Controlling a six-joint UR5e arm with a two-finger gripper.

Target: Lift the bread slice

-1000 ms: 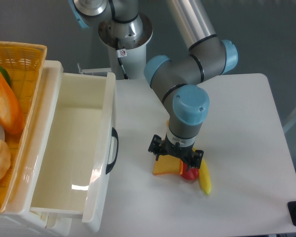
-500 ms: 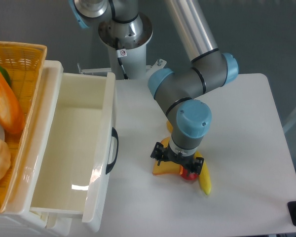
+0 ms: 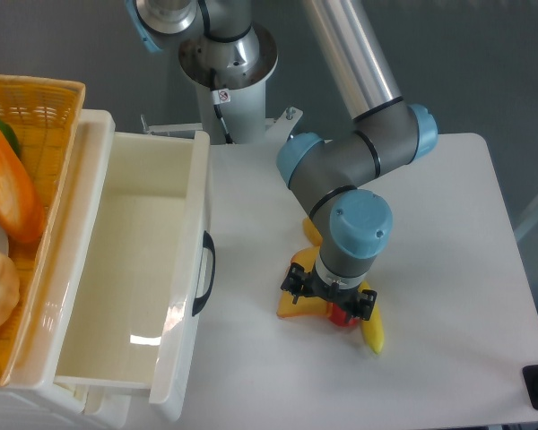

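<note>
Comparing with the frame half a second earlier: the gripper (image 3: 328, 298) has sunk closer to the table (image 3: 448, 251), and the blue wrist cap above it has shifted slightly right and down, so that more of the bread slice (image 3: 298, 309) shows. The slice, banana (image 3: 373, 330) and red piece (image 3: 342, 315) lie where they lay before. The drawer (image 3: 130, 269) and basket (image 3: 22, 98) are likewise unchanged.

Position of the slice: flat on the table, right of the drawer's dark handle (image 3: 203, 273) and apart from it, directly beneath the gripper. Only its lower left corner and a strip of its upper edge stay visible. The exposed lower edge runs roughly left to right, parallel to the table's near side. Being nearly square and mostly hidden, the slice shows no clear long axis.

Neighbours of the slice: the red piece sits at its right corner, touching or nearly so. The banana lies just beyond the red piece, its length running from upper left to lower right.

Jaws: visible at either side of the black gripper body; they are spread, not closed on the slice.
</note>
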